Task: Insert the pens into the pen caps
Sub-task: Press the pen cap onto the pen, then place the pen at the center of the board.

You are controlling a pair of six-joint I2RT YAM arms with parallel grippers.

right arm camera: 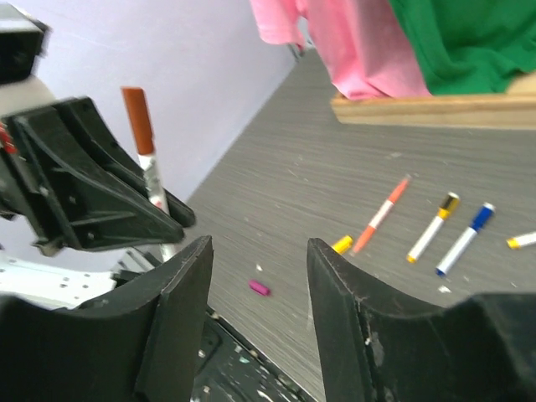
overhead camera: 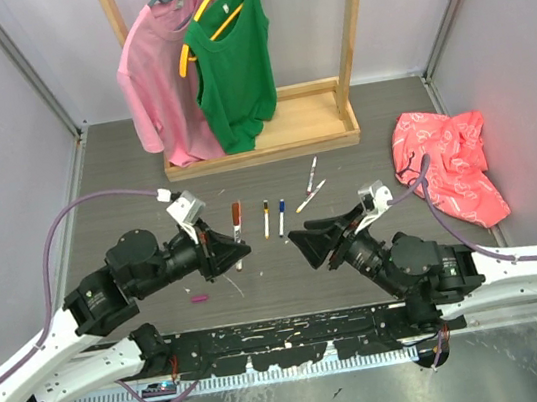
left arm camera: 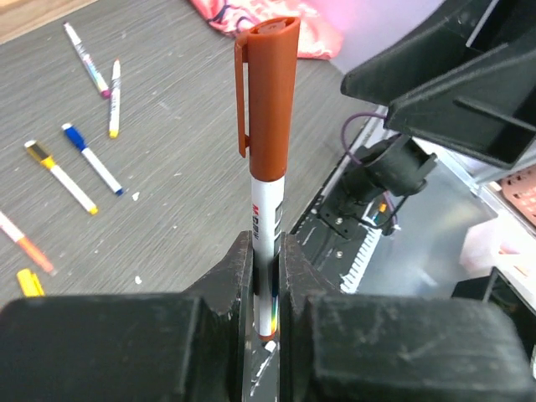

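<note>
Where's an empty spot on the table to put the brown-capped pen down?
Bare table lies at the far left, between the pink shirt and the left arm. Another strip runs between the wooden rack base and the loose pens. Around those pens it is crowded.

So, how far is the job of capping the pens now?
Done: the brown cap sits on the pen held in the left tool. In hand: nothing more; the right tool is open and empty. Left: a yellow cap and a magenta cap lie loose, with other pens nearby.
</note>
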